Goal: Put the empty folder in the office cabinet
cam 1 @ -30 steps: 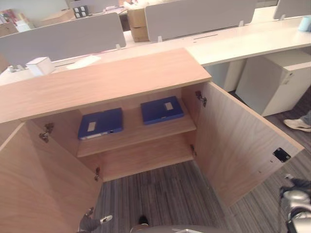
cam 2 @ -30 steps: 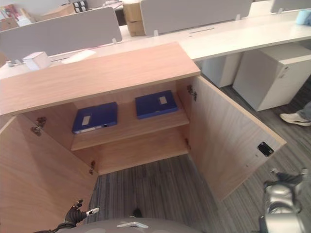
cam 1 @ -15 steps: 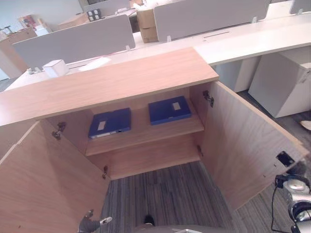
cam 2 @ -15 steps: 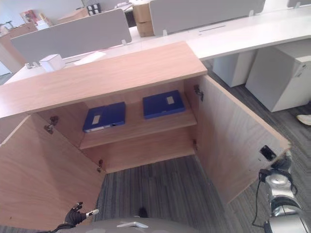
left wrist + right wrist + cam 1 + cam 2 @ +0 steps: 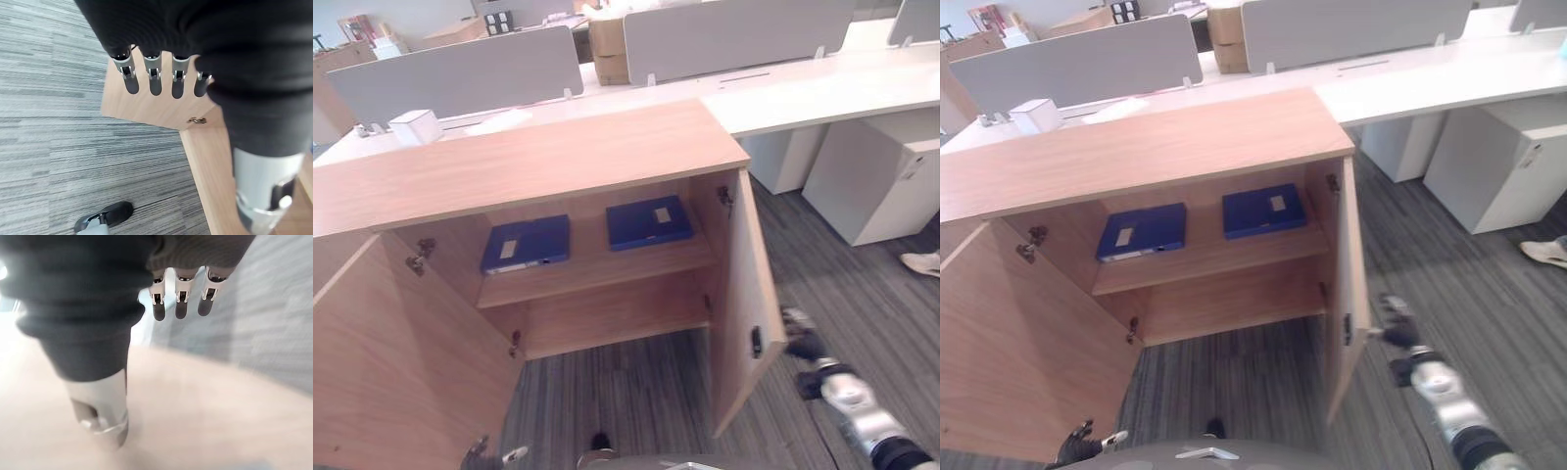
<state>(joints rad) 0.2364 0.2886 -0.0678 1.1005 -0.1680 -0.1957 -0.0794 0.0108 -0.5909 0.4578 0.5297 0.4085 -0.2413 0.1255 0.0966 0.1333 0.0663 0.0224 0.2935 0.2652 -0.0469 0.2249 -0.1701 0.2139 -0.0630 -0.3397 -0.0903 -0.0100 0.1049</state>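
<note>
Pressing the right door (image 5: 744, 294) at lower right, the right hand (image 5: 803, 345) has straight fingers against its outer face. Left hand (image 5: 161, 73) at lower left, fingers relaxed, empty. Farther back, two blue folders (image 5: 526, 243) (image 5: 648, 221) lie flat on the cabinet (image 5: 529, 162) shelf.

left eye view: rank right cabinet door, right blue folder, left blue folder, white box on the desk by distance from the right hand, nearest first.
From the right hand:
1. right cabinet door, right beside the hand
2. right blue folder, on the shelf's right side
3. left blue folder, on the shelf's left side
4. white box, far back left on the desk
</note>
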